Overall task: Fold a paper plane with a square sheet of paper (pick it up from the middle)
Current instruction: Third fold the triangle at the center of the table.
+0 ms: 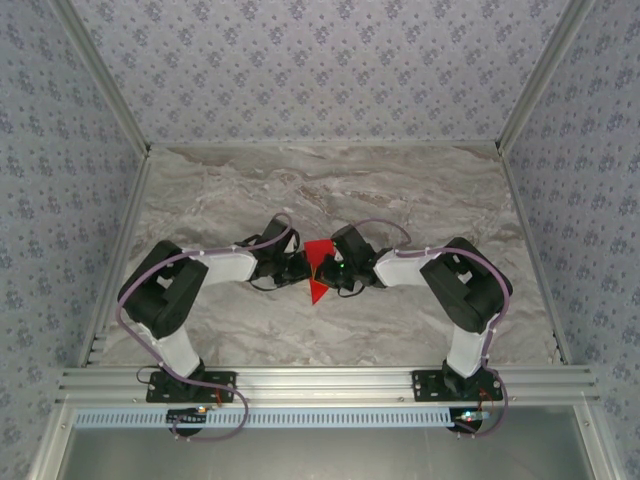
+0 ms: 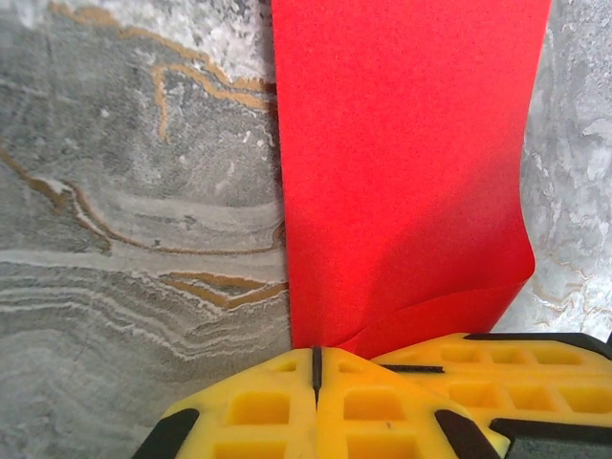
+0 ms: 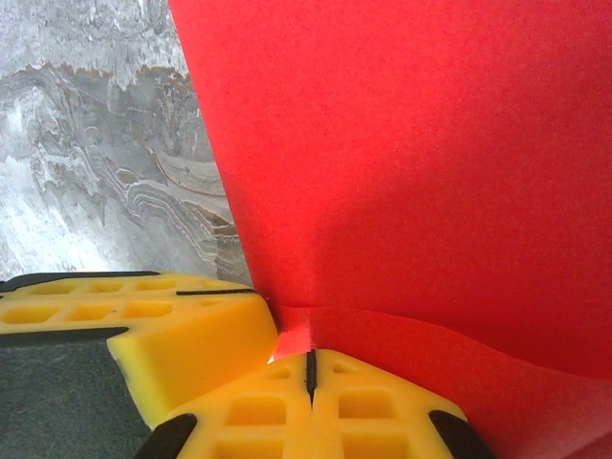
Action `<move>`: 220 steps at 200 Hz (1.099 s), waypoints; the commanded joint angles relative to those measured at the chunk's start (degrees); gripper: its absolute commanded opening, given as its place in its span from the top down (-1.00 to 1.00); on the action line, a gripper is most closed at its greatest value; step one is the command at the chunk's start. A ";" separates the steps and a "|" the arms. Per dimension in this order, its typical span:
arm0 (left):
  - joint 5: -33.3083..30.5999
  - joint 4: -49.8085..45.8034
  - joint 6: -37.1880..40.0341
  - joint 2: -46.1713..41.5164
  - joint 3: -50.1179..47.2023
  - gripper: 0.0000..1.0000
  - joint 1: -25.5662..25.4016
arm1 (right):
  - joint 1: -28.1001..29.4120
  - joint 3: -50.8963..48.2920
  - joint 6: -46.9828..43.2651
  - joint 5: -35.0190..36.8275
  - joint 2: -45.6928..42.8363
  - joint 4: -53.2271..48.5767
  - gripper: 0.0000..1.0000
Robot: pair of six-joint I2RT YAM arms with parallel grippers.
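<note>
my left claw (image 2: 316, 368) is pinched tight on the near edge of the square sheet of paper (image 2: 402, 143). my right claw (image 3: 311, 373) is clamped on it just beside, and the two almost touch. beyond my pads the red sheet spreads away, doubled over, with a loose flap curling at its base. past it lies the marble bench (image 2: 124, 239), with the sheet about mid-bench. i judge i'm mid-fold, far from a plane. next i should lay the flap flat and press a crease, moving both claws together so nothing tears.

Bright even light; soft shadows on table (image 1: 300, 180); paper (image 3: 430, 143) shaded near fingers (image 3: 373, 411); overhead view grainy.
</note>
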 commanded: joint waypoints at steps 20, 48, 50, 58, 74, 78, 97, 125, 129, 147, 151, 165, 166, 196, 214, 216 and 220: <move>-3.22 -6.34 2.91 1.85 1.65 1.00 -0.82 | -2.32 -2.62 -3.01 -3.04 -2.30 2.20 1.00; -5.91 -10.73 5.55 3.36 2.68 1.00 -1.91 | -4.52 -4.36 -7.72 -6.08 -5.43 3.93 1.00; -6.04 -10.90 5.68 3.47 2.76 1.00 -2.02 | -4.63 -4.36 -8.01 -6.23 -5.54 3.78 1.00; -6.42 -11.57 6.07 3.85 2.97 1.00 -2.19 | -5.05 -4.29 -9.27 -6.65 -5.78 3.13 1.00; -7.08 -12.58 6.68 4.60 3.70 1.00 -2.60 | -5.62 -3.38 -10.66 -6.61 -5.45 0.96 1.00; -7.33 -12.77 6.73 4.78 3.83 1.00 -2.71 | -5.72 -3.28 -10.90 -6.45 -5.23 0.65 1.00; -8.23 -13.90 7.09 5.17 4.70 1.00 -3.02 | -6.07 -3.03 -11.34 -5.27 -4.37 -0.86 1.00; -9.46 -15.21 7.43 5.60 5.55 1.00 -3.38 | -6.59 -3.55 -11.11 -4.05 -3.39 -1.92 1.00; -9.63 -15.43 7.38 5.68 5.65 1.00 -3.45 | -6.68 -3.65 -11.13 -3.62 -3.39 -2.29 1.00; -11.11 -17.11 7.34 6.09 6.19 1.00 -3.54 | -7.06 -4.42 -10.77 -1.16 -3.84 -4.11 1.00; -11.45 -17.42 7.30 6.22 6.26 1.00 -3.54 | -7.13 -4.74 -10.76 -0.53 -3.95 -4.54 1.00; -12.14 -17.89 7.19 6.48 6.22 1.00 -3.55 | -7.50 -5.83 -10.18 1.22 -4.36 -5.39 1.00; -12.19 -17.91 7.18 6.53 6.22 1.00 -3.55 | -7.49 -5.89 -10.14 1.35 -4.37 -5.45 1.00; -12.27 -18.11 7.33 7.19 6.12 1.00 -3.64 | -8.27 -7.90 -8.64 3.04 -5.96 -5.20 1.00; -12.04 -18.01 7.67 7.11 6.24 1.00 -3.65 | -7.89 -7.37 -9.21 2.91 -8.54 -4.71 1.00; -12.01 -17.99 7.74 7.11 6.23 1.00 -3.66 | -7.76 -7.29 -9.33 2.83 -8.87 -4.71 1.00; -12.04 -17.96 7.74 7.04 6.30 1.00 -3.68 | -7.47 -7.01 -9.59 2.74 -9.37 -4.63 1.00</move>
